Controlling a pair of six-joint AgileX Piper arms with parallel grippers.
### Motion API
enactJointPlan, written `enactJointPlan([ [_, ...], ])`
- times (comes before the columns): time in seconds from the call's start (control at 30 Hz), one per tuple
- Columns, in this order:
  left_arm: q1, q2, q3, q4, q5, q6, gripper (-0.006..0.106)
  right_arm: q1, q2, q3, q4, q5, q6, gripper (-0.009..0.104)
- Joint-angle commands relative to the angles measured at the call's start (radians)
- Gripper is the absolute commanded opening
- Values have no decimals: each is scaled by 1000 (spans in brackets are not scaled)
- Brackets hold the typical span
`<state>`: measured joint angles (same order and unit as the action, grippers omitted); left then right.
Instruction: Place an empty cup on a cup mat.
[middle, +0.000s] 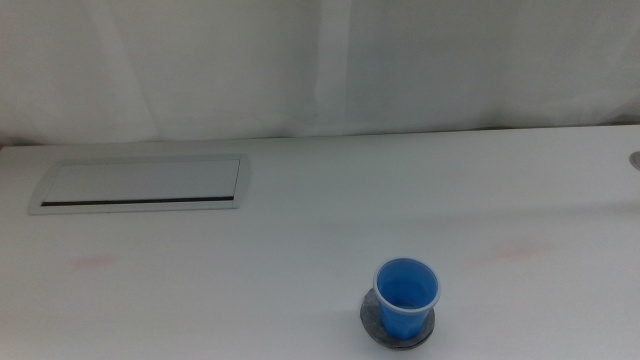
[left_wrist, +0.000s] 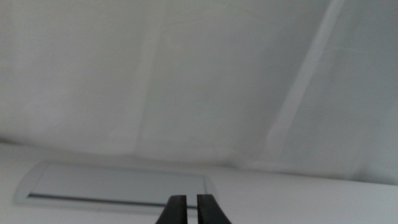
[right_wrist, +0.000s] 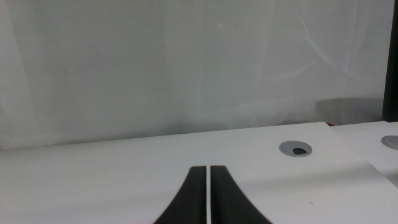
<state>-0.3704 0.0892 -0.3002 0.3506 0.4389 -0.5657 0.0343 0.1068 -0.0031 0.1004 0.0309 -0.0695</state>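
We find the small bright blue tapered plastic cup standing upright on the flat round dark grey felt-like cup mat, at the near edge of the white worktop, right of centre. We judge the cup light, thin-walled and easily crushed or tipped; a gentle hold across the wall below the rim would suit. The left end effector and right end effector are both closed and empty. Neither wrist view shows the cup, so both sit apart from it.
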Motion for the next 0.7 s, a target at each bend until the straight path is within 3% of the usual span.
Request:
enactJointPlan([
  [0.0,2,-5,62,-10,-144,9,-3,-6,-3,39,-3,-8,-7,-3],
  [0.3,11,-3,226,-9,-245,9,-3,-6,-3,39,-3,-8,-7,-3],
  [0.67,213,-125,310,7,-294,27,-3,-6,-3,39,-3,-8,-7,-3],
])
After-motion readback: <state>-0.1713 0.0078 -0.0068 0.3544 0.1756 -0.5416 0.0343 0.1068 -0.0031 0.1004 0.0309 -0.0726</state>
